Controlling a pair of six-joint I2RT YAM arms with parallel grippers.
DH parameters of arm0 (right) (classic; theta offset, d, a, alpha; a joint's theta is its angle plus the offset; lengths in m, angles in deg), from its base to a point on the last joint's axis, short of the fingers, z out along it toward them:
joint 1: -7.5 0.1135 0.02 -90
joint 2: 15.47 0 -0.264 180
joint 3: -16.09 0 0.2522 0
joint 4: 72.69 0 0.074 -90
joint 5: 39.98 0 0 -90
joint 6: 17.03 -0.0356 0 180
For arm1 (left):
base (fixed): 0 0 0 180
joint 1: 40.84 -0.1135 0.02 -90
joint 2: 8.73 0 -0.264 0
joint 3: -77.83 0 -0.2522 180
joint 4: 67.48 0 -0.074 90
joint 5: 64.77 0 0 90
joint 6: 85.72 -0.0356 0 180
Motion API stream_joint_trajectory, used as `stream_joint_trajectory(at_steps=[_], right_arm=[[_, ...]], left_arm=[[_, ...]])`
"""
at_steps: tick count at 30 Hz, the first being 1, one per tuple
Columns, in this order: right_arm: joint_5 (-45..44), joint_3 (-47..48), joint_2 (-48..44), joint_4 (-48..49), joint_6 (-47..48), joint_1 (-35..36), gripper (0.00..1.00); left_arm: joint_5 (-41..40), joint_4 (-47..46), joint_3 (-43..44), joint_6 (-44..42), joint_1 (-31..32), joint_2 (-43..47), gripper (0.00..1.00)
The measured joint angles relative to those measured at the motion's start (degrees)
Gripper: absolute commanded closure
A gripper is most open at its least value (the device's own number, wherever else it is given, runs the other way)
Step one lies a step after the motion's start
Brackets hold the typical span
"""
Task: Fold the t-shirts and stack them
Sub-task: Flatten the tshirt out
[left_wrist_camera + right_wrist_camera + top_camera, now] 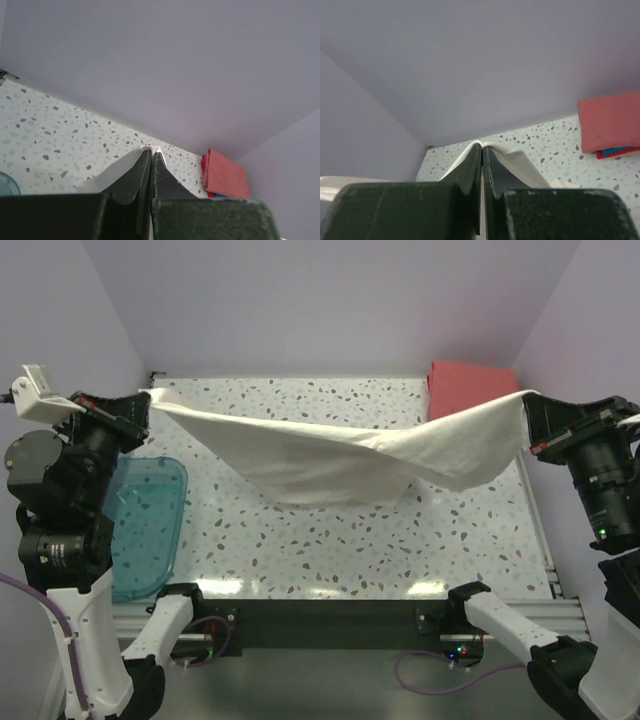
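Note:
The cream-white t-shirt [340, 455] hangs stretched in the air between both grippers, sagging in the middle over the speckled table [330, 560]. My left gripper [150, 398] is shut on its left edge; the left wrist view shows a bit of white cloth [149, 148] pinched at the closed tips [151, 152]. My right gripper [527, 400] is shut on its right edge; cloth [530, 167] drapes over the closed tips [482, 148]. The folded coral-red shirt [468, 385] lies at the back right corner, with a blue edge [620, 151] beneath it. No chest print shows.
A translucent teal plastic tub [145, 525] lies at the table's left edge beside the left arm. Lilac walls close in the back and both sides. A metal rail [330, 615] runs along the near edge.

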Motion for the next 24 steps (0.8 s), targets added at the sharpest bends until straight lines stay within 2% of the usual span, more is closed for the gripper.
stream_joint_trajectory(at_steps=[3,8,13,15,17,19,22,24], right_arm=[[0.0,4.3,3.9,0.7,1.9,0.0,1.00],[0.9,9.5,15.8,4.2,5.5,0.0,1.00],[6.6,13.6,33.0,12.1,8.2,-0.1,1.00],[8.9,18.3,43.0,14.7,9.0,-0.1,1.00],[10.8,26.1,53.1,15.3,9.6,-0.2,1.00],[12.2,33.9,62.3,16.2,9.7,-0.5,1.00],[12.5,34.6,66.5,20.4,9.7,-1.3,1.00],[11.8,33.1,66.1,23.7,10.1,-1.8,1.00]], left_arm=[[1.4,-0.9,3.0,0.5,0.0,-2.6,1.00],[4.8,-6.2,0.1,3.3,0.0,-10.8,1.00],[8.0,-15.3,-2.6,6.0,0.0,-25.2,1.00],[9.3,-18.9,-0.9,6.7,0.0,-32.7,1.00],[10.3,-20.9,4.0,7.1,0.0,-40.7,1.00],[11.5,-21.8,12.6,7.5,0.0,-49.4,1.00],[13.0,-22.5,30.4,8.2,0.0,-61.9,1.00],[13.8,-23.3,38.9,8.8,-0.2,-65.9,1.00]])
